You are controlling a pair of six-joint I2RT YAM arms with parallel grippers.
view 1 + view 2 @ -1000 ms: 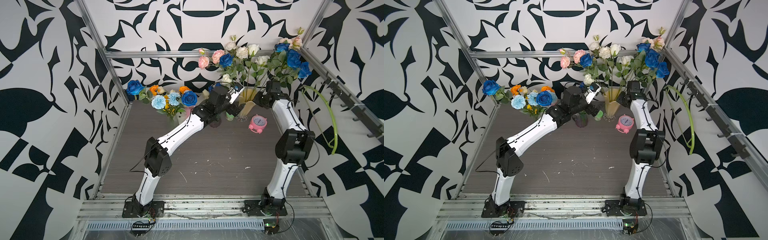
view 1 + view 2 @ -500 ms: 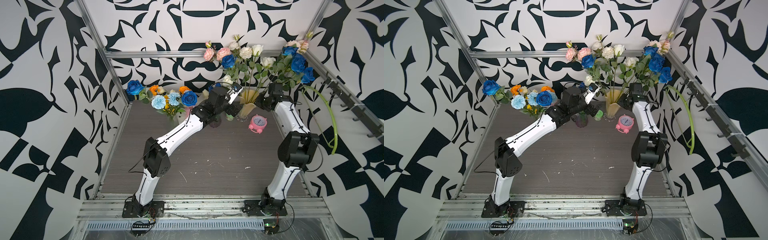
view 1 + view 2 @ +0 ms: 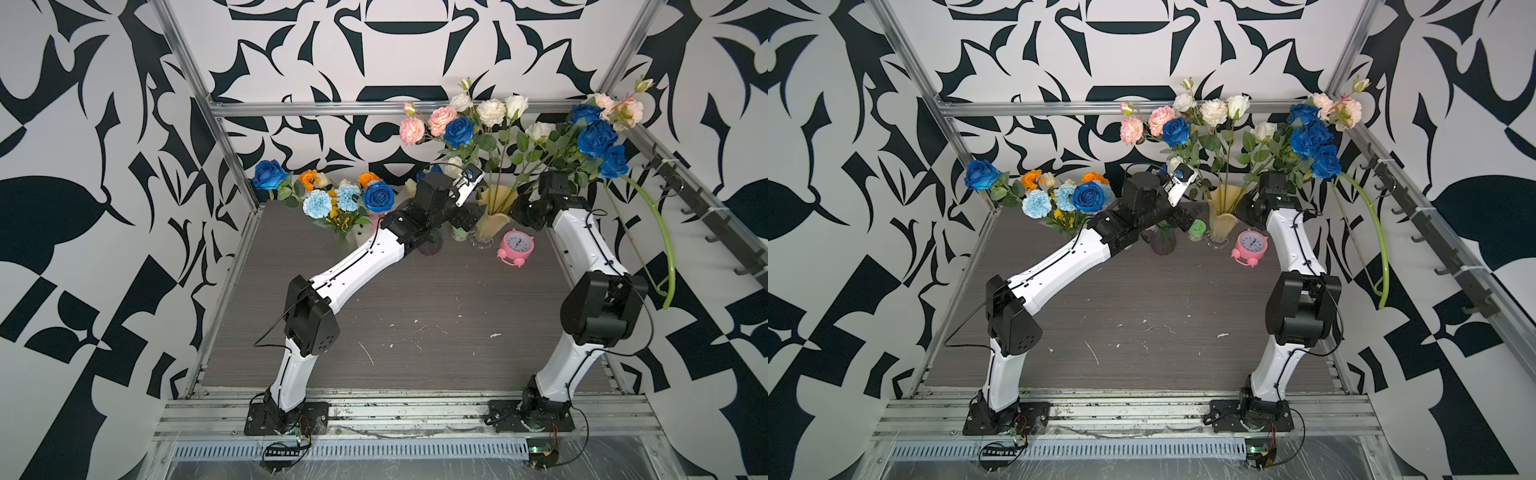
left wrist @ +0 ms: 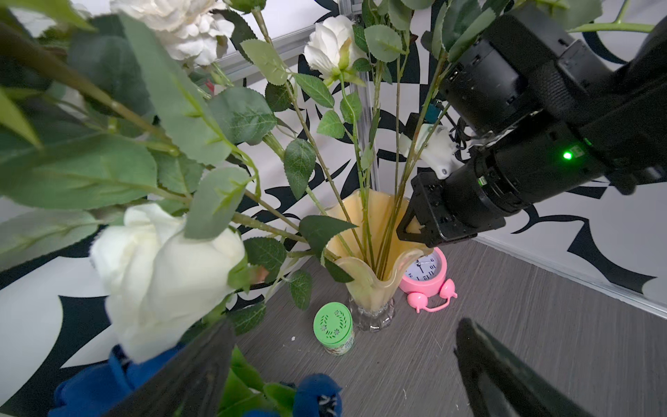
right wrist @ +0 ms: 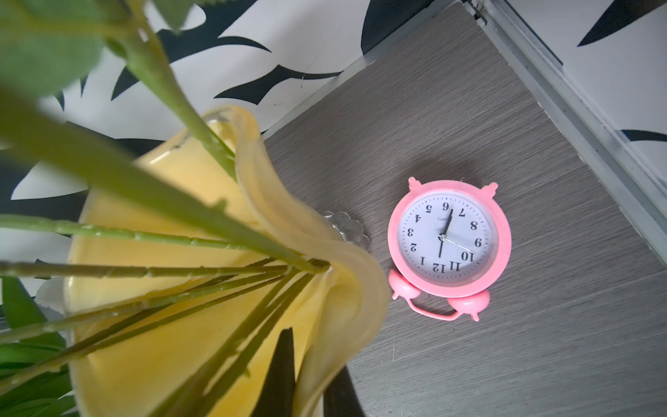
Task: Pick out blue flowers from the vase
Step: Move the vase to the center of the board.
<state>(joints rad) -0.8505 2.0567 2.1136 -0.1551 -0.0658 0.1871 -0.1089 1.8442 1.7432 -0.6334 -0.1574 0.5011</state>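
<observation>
"Which step is this?"

"Steadying. The right claw (image 4: 409, 231) looks pinched on the yellow vase (image 3: 492, 210) rim, far right. The left claw (image 4: 344, 325) gapes, empty. The blue roses (image 3: 459, 131) stand in it, unpicked."

"Next?"

"I'd guess the left claw closes on one blue stem."

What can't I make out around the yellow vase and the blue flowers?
Whether the right gripper has a firm hold on the yellow vase's rim: in the right wrist view only its fingertips show, one on each side of the rim; its wrist and leaves hide it in both top views.
Which stems carry the blue roses: leaves tangle them in both top views.
Blue heads in the left wrist view: cut off by the edge, kind unclear.
</observation>
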